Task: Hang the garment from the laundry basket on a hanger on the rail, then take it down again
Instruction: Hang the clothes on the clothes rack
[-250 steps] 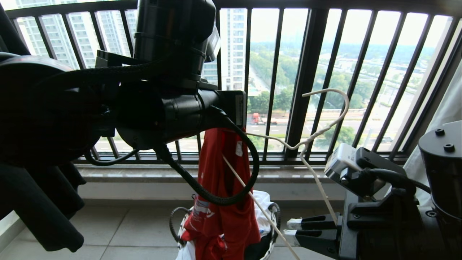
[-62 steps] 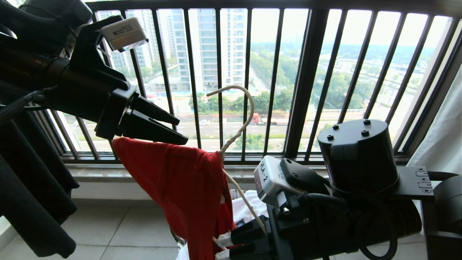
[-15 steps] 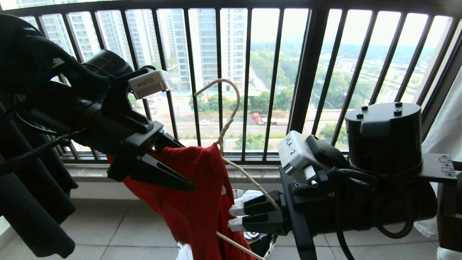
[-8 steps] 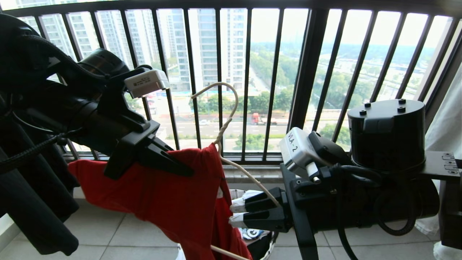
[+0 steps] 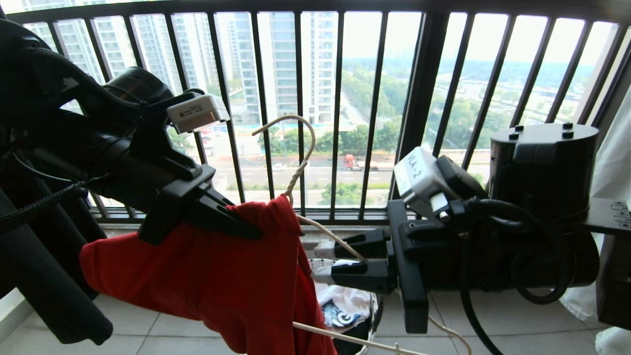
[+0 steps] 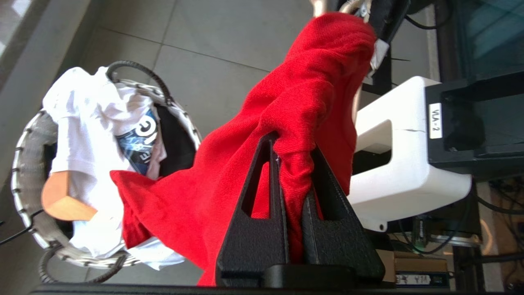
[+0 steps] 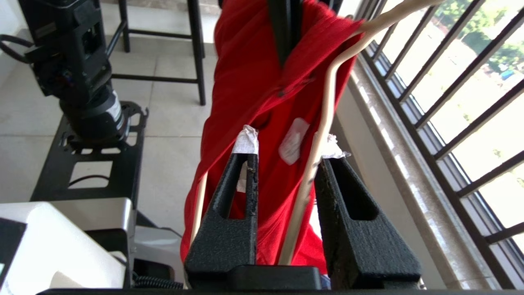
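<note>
The red garment (image 5: 222, 276) is draped over one arm of the thin white hanger (image 5: 300, 148), in front of the window bars. My left gripper (image 5: 256, 231) is shut on a bunched fold of the garment (image 6: 286, 106) near its top. My right gripper (image 5: 318, 264) stands open; the hanger's other arm (image 7: 323, 123) runs between its taped fingers and leans against one of them. In the right wrist view the garment (image 7: 254, 82) hangs just beyond the right gripper (image 7: 290, 143). The laundry basket (image 6: 24, 164) sits on the floor below. The rail is out of view.
The black barred window railing (image 5: 419, 98) is close behind the hanger. A black garment (image 5: 44, 276) hangs at the left and pale cloth (image 5: 611, 162) at the right. The basket holds a white printed shirt (image 6: 82, 135) and a wooden hanger end (image 6: 61, 200).
My left gripper has shut on the garment, which now spreads out to the left. My right gripper's fingers have parted round the hanger's arm, and the hanger has tipped left.
</note>
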Tool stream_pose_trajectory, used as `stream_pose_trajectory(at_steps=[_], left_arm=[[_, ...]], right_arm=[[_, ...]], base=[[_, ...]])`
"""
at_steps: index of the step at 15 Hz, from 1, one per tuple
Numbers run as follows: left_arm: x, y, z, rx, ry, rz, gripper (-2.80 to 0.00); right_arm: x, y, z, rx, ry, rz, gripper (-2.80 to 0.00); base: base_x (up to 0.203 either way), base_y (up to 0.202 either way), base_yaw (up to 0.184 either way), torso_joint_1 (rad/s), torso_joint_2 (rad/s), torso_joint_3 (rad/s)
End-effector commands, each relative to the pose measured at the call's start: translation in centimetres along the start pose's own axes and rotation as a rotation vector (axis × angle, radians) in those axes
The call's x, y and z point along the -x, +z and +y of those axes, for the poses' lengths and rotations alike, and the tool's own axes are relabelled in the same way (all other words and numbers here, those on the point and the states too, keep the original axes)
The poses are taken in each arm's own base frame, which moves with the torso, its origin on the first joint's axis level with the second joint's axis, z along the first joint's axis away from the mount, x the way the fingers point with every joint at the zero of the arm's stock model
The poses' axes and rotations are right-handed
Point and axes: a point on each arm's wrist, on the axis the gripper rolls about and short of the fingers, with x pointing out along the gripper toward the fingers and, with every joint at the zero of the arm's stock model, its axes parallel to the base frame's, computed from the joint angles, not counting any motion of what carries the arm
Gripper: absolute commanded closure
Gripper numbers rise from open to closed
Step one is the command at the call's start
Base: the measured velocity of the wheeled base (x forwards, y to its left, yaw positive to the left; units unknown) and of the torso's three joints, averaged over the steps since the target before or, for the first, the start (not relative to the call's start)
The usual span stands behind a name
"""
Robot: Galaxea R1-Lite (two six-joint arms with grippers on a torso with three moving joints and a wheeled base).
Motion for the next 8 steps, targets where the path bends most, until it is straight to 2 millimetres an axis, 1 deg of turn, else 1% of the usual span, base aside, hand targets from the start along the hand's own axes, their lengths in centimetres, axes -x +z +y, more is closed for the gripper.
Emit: stream_pose_trajectory(at_steps=[1, 4, 8], left_arm=[[0.1, 0.1, 0.1, -0.010, 0.002, -0.005, 0.00], [0.0, 0.2, 0.4, -0.015, 0.009, -0.012, 0.00], [0.0, 0.3, 0.6, -0.015, 0.054, 0.011, 0.00]], right_arm=[[-0.1, -0.7, 0.1, -0.023, 0.015, 0.032, -2.80], [-0.2, -0.8, -0.1, -0.026, 0.010, 0.035, -2.80], [0.4, -1.1, -1.1, -0.029, -0.040, 0.044, -2.80]], base=[[0.000, 0.000, 0.000, 0.000, 0.00, 0.000], [0.000, 0.000, 0.000, 0.000, 0.00, 0.000], [0.000, 0.000, 0.000, 0.000, 0.00, 0.000]])
